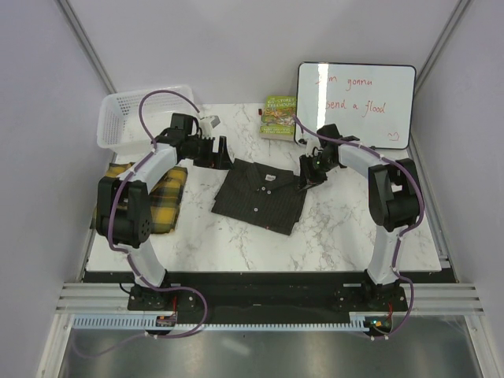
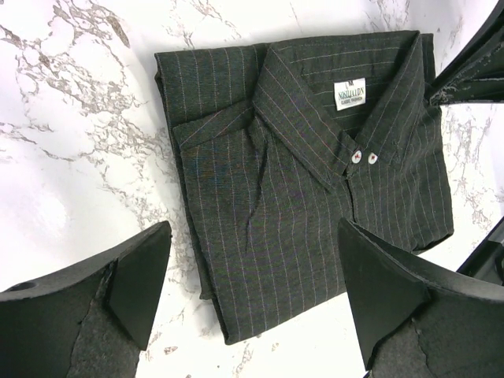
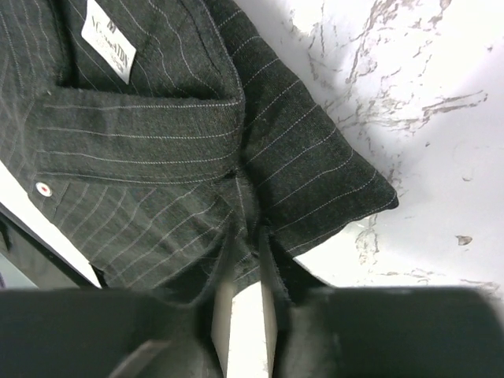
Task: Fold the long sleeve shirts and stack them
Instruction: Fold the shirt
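The dark pinstriped shirt (image 1: 260, 197) lies folded on the marble table, collar up. The yellow-and-black plaid shirt (image 1: 164, 201) lies folded at the table's left edge, partly under the left arm. My left gripper (image 1: 223, 152) is open and empty, hovering over the dark shirt's far left corner; in the left wrist view its gripper (image 2: 252, 236) straddles the shirt (image 2: 315, 181) without touching it. My right gripper (image 1: 305, 179) is at the shirt's right edge. In the right wrist view the gripper (image 3: 250, 236) is pinched on the shirt's edge (image 3: 157, 157) by the collar.
A white mesh basket (image 1: 130, 118) stands at the back left. A book (image 1: 279, 118) and a whiteboard (image 1: 354, 102) stand at the back. The right gripper's fingers (image 2: 472, 71) show at the top right of the left wrist view.
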`<action>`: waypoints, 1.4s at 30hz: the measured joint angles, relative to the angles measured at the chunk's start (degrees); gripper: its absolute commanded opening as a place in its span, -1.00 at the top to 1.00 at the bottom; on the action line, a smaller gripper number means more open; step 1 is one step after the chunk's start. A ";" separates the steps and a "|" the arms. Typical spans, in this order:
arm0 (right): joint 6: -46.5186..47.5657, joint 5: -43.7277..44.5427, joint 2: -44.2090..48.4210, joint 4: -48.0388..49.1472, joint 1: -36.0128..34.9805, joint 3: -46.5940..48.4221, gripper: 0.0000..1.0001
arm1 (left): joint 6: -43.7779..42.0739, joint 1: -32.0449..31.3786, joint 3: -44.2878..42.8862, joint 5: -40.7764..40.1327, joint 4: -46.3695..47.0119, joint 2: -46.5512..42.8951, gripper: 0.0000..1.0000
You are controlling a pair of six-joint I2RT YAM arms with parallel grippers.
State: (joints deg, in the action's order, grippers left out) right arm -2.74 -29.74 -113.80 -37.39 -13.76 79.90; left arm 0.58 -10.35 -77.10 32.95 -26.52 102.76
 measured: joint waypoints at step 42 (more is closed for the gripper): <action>16.74 15.19 -3.65 -0.92 -0.33 11.19 0.03 | 27.89 8.07 41.59 10.99 23.58 -20.31 -0.99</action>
State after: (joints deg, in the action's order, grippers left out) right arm 14.00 -14.55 -117.45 -38.30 -14.09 91.09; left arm 28.47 -2.28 -35.51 43.94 -2.94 82.46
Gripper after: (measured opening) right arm 0.482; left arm 0.991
